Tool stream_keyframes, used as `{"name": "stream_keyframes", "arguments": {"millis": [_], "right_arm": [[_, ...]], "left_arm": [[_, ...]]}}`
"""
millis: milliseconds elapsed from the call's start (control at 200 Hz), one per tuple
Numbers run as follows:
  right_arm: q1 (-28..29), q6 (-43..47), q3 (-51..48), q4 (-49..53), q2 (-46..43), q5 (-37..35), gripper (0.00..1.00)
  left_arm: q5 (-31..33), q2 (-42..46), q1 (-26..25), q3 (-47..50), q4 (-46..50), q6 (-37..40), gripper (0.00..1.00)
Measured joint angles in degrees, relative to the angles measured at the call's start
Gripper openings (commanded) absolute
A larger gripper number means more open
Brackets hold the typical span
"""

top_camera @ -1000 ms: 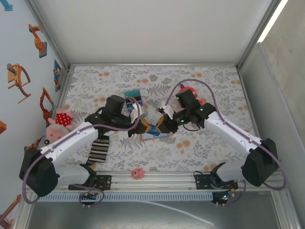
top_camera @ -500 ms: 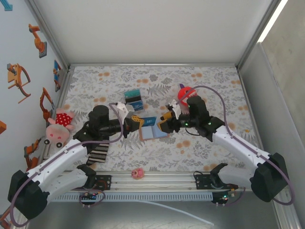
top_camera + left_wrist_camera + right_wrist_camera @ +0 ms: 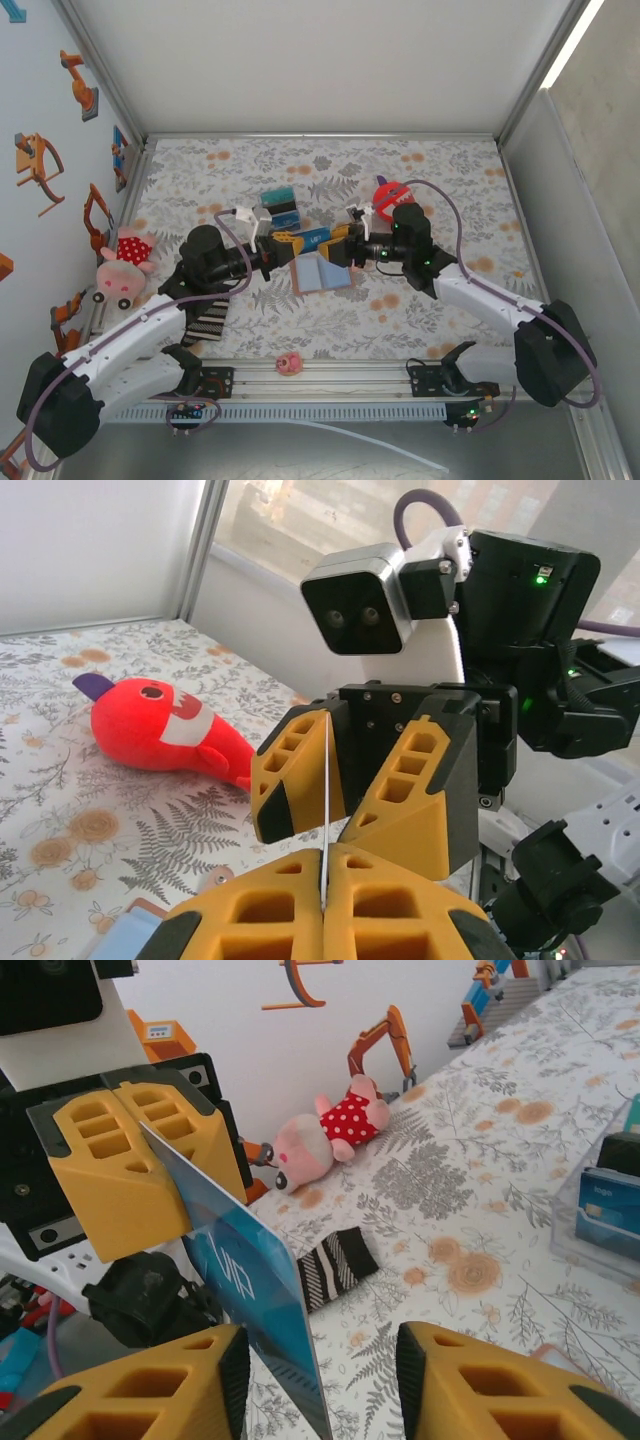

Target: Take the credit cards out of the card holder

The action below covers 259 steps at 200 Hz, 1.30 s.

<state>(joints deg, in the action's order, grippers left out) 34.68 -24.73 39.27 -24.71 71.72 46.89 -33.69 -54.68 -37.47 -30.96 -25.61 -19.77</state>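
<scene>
Nearest, at 6 o'clock by the desk (image 3: 450,180) edge, a small pink toy (image 3: 289,362); at 8 o'clock, a striped sock (image 3: 207,318). At mid-desk, lying open and flat with blue faces up, the holder (image 3: 322,275), free of both claws; cannot tell whether more cards sit inside. Just past it, toward 12 o'clock, held clear above the desk, a blue card (image 3: 313,238), pinched at its 9 o'clock end by the left claw (image 3: 283,246), clenched tight on it. From 3 o'clock, the right claw (image 3: 337,249) straddling the other end, jaws apart, card close beside one finger (image 3: 150,1390), not yet gripping. Seen edge-on from the left wrist, a thin line: probably stiff, light, slick plastic, likely to slide or twist if pinched by a corner. Best taken flat across both faces, well in from the edge. As for the holder: seemingly soft, light, prone to skid; pin one leaf when pulling. Farther, at 11 o'clock, a striped block (image 3: 280,208); at 1 o'clock, a red toy (image 3: 388,196).
</scene>
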Motion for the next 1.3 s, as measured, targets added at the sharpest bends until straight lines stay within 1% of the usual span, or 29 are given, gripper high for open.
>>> {"name": "stream_keyframes", "arguments": {"millis": [55,115,200,290,356,396,456,481,576,646,741,836,916,1162,1297], "right_arm": [[0.0,-0.2,0.1,-1.0,0.3,0.6,0.2],[0.0,-0.7,0.2,-1.9,0.3,1.4,0.09],[0.0,-1.2,0.2,-2.3,0.3,2.8,0.0],[0.0,-1.0,0.2,-2.3,0.2,3.4,0.0],[0.1,-0.8,0.2,-1.9,-0.1,3.6,0.0],[0.1,-0.5,0.2,-1.5,-0.5,3.5,0.0],[0.1,0.1,0.2,-0.8,-1.0,3.4,0.0],[0.1,0.4,0.2,-0.4,-1.4,3.3,0.0],[0.0,1.7,0.4,2.1,-2.4,3.2,0.0],[0.0,3.1,1.1,4.4,-2.9,3.4,0.0],[0.0,5.1,2.2,8.1,-3.2,3.9,0.0],[0.1,7.1,3.1,12.0,-3.3,4.5,0.0],[0.1,8.6,3.8,15.1,-3.3,4.9,0.0],[1.0,12.0,5.6,20.5,-3.3,6.0,0.0],[1.2,12.9,5.8,21.9,-3.1,6.7,0.0]], "left_arm": [[0.0,0.0,0.0,0.0,-0.2,-0.2,0.0],[0.3,0.0,0.0,0.0,-0.1,-0.2,0.01],[1.5,0.3,0.4,0.0,0.6,-0.1,0.03],[1.6,1.0,0.4,-0.1,1.9,0.4,0.15],[1.6,1.7,0.5,-0.3,3.8,1.2,0.27],[1.7,2.1,0.5,-0.6,5.1,1.5,0.33],[1.8,2.7,0.4,-1.3,7.6,2.8,0.4],[1.8,3.0,0.4,-1.6,8.6,3.3,0.41],[1.9,4.0,0.5,-4.6,14.8,6.0,0.52],[2.1,4.1,0.5,-8.3,20.3,8.6,0.54],[2.1,2.8,0.5,-15.1,28.4,12.4,0.54],[1.2,-0.3,0.5,-22.1,35.8,16.2,0.52],[-0.5,-3.4,0.5,-25.9,40.5,18.6,0.51],[-4.3,-11.6,0.5,-29.4,49.3,23.5,0.51],[-6.2,-14.2,0.5,-31.1,52.2,26.1,0.47]]}}
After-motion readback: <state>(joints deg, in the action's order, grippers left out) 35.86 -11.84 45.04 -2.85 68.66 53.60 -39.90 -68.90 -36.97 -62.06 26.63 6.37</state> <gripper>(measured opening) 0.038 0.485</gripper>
